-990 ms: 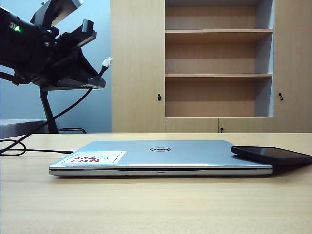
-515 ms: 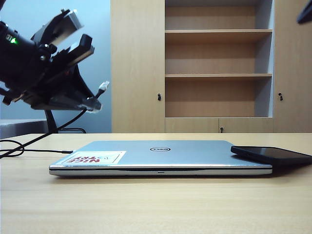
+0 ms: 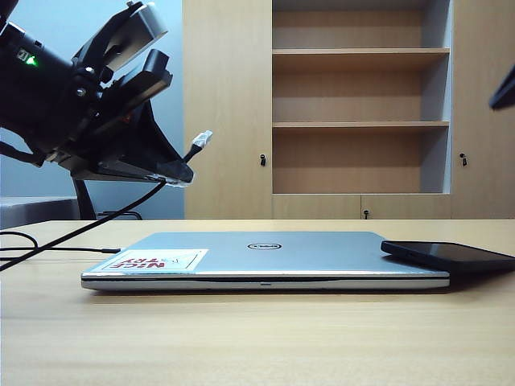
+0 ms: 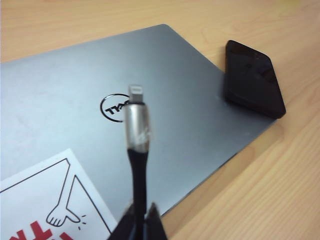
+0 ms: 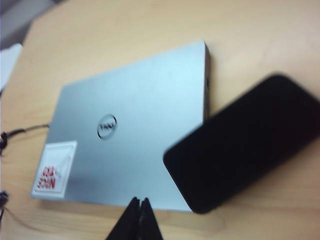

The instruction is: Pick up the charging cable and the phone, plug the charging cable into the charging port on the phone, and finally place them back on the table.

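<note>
With the charging cable (image 4: 136,150) clenched in the left gripper (image 4: 139,220), the closed, empty right gripper (image 5: 138,220) should be opened and centred over the phone (image 5: 245,142).

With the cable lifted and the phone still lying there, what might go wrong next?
The phone lies half on the laptop, tilted, so the shut right gripper may knock it off. The left gripper pinches the charging cable well below its plug, which may flex at the port.
</note>
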Controlling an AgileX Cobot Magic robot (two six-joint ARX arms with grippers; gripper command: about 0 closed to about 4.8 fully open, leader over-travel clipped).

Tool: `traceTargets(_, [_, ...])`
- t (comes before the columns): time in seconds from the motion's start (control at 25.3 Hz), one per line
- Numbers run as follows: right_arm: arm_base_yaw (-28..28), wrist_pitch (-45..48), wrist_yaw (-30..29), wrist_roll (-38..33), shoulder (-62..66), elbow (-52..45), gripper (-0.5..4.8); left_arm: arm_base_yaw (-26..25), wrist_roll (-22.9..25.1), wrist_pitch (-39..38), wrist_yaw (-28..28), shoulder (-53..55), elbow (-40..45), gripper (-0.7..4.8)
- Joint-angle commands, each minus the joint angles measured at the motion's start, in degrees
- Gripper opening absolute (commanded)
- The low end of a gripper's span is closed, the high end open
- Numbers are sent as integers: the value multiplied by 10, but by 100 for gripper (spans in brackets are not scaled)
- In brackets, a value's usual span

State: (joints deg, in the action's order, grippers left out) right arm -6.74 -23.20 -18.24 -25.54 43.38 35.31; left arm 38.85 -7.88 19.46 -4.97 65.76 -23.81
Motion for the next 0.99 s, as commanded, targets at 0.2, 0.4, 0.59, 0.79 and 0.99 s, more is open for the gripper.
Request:
traceTargets(0.2, [36,119,-75,-76,0,-87,-5,1,4,7,-2,-2,-2,-8])
traceTargets(0.4, [78,157,-87,-121,3,-127,-5,1,4,7,-2,-2,-2,-8])
traceTargets(0.59, [106,155,-89,-121,18,-129,200,1,4,0,-2,-2,-2,-8])
traceTargets(0.79, [113,155,-118,-128,66,-129,316,1,5,-14,-2,-2,-2,-8])
traceTargets(0.99, [112,184,-141,-157,137,-129,424,1,5,-15,-2,-2,-2,-8])
